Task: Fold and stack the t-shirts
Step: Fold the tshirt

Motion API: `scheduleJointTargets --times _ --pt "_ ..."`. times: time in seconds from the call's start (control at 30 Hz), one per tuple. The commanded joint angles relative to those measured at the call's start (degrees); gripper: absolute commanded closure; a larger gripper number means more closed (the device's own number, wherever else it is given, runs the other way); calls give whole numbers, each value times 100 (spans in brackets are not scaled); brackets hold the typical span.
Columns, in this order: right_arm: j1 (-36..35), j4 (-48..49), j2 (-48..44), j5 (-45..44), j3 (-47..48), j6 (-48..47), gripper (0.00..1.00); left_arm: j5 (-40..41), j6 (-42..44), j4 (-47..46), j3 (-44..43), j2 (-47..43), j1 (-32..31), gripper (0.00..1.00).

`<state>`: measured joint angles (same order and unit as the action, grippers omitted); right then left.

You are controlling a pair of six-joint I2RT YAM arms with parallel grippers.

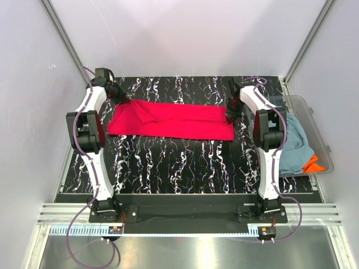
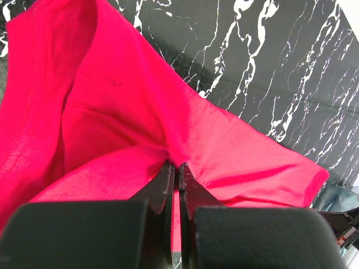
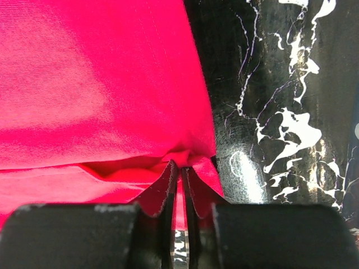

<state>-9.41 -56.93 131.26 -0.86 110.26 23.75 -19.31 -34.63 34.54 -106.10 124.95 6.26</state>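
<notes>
A crimson red t-shirt lies folded into a long flat band across the far half of the black marbled mat. My left gripper is at its left end, shut on a pinch of the red cloth that rises into a tent at the fingertips. At the band's right end my right gripper has its jaws nearly together, with a small bunch of the red cloth pinched at the tips. That corner lies low on the mat.
A clear plastic tub stands off the mat's right edge, holding a grey-blue t-shirt and an orange one. White walls close in on the left, the far side and the right. The mat's near half is bare.
</notes>
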Motion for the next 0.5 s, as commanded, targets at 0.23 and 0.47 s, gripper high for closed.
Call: scheduleJointTargets --times 0.23,0.47 --pt "36 -82 233 -28 400 -20 84 147 -114 -352 -244 -40 86 100" --pt "36 -117 277 25 506 33 85 349 -105 -369 -51 -172 235 100"
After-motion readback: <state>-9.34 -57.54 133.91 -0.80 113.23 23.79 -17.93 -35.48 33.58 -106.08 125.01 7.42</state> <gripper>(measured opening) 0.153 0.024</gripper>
